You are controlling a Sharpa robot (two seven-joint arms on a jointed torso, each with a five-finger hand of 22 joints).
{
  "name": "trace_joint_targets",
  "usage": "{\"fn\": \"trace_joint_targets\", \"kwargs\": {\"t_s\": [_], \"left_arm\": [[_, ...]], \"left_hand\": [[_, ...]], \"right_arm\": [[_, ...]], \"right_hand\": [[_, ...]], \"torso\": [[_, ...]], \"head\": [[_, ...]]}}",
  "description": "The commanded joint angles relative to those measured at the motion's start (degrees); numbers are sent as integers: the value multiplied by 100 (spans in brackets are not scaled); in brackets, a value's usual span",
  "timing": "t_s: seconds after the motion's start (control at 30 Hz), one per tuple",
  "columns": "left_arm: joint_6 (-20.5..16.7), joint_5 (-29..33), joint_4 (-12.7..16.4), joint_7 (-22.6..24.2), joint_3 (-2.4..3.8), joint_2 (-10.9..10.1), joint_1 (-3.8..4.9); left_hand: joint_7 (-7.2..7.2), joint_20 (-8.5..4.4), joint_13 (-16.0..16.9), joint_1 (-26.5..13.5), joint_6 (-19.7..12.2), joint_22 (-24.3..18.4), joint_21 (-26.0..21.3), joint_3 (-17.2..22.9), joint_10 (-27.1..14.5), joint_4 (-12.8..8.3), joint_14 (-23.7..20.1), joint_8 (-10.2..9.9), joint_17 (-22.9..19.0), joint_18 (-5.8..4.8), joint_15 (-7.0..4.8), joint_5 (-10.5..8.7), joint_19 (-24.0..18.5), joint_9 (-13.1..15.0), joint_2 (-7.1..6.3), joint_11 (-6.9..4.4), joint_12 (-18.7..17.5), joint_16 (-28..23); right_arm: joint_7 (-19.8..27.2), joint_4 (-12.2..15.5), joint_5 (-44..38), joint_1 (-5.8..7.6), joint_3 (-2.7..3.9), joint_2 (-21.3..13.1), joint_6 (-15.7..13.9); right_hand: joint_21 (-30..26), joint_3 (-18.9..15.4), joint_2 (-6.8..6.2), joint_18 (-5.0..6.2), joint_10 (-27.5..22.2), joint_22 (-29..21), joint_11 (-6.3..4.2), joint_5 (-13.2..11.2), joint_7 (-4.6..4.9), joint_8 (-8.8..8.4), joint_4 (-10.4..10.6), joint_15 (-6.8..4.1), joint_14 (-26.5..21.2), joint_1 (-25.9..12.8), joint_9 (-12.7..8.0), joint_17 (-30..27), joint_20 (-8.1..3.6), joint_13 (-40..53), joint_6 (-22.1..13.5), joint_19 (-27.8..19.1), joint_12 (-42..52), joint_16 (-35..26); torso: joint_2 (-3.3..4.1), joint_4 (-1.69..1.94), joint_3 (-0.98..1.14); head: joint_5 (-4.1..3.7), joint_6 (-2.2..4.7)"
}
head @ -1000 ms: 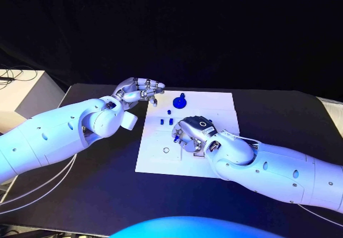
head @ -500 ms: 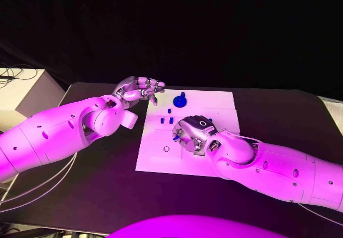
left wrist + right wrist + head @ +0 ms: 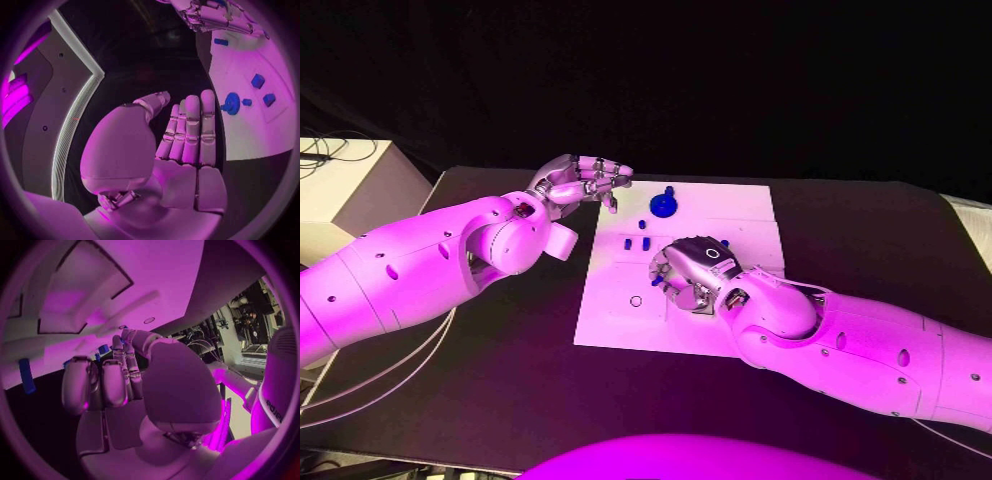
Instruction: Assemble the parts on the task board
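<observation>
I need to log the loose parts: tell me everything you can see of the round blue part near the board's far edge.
The round blue part is a dark blue disc with a raised hub at its middle, looking like moulded plastic. It lies on the white task board near its far edge. In the left wrist view it lies beside smaller blue pieces. Nothing touches it; the left hand is close by, off the board's corner.

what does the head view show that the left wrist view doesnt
Head view alone: both white arms, the left arm and the right arm, the whole task board on the black table, and a pale box beside the table.

Left wrist view alone: the left hand seen from behind, its fingers straight, side by side and holding nothing.

Both: the task board, the round blue part and the small blue parts, and the right hand over the board.
</observation>
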Motion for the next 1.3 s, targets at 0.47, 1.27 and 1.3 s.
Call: {"fn": "trace_joint_targets", "kwargs": {"t_s": [0.47,1.27,1.3], "left_arm": [[68,35,0,18,5,12,-5],[85,35,-3,-3,5,15,-6],[86,35,-5,-4,5,16,-6]], "left_hand": [[7,7,-12,44,-61,5,30,-15,-53,36,-8,-16,-10,36,39,14,66,-8,-8,-13,2,-34],[10,9,-14,41,-67,4,28,-21,-62,46,-9,-17,-11,36,42,14,68,-9,-10,-10,3,-35],[10,9,-14,41,-67,4,28,-21,-62,46,-9,-17,-11,36,42,14,68,-9,-10,-10,3,-35]], "right_arm": [[-386,108,-592,-8,1,-17,415],[-728,135,-920,-8,1,72,556],[-741,139,-932,-8,2,70,534]], "right_hand": [[11,36,41,-47,154,33,-130,23,14,15,0,-39,209,-11,11,17,-19,1,11,33,39,24],[28,45,40,-51,156,53,-130,23,13,18,-9,-39,210,-18,18,32,-18,1,10,36,38,37],[28,45,40,-51,156,53,-130,23,13,18,-9,-39,210,-18,18,32,-18,1,10,36,38,37]], "torso": [[4,-2,-3],[2,1,-4],[3,-1,-5]], "head": [[6,-6],[6,-10],[7,-10]]}}
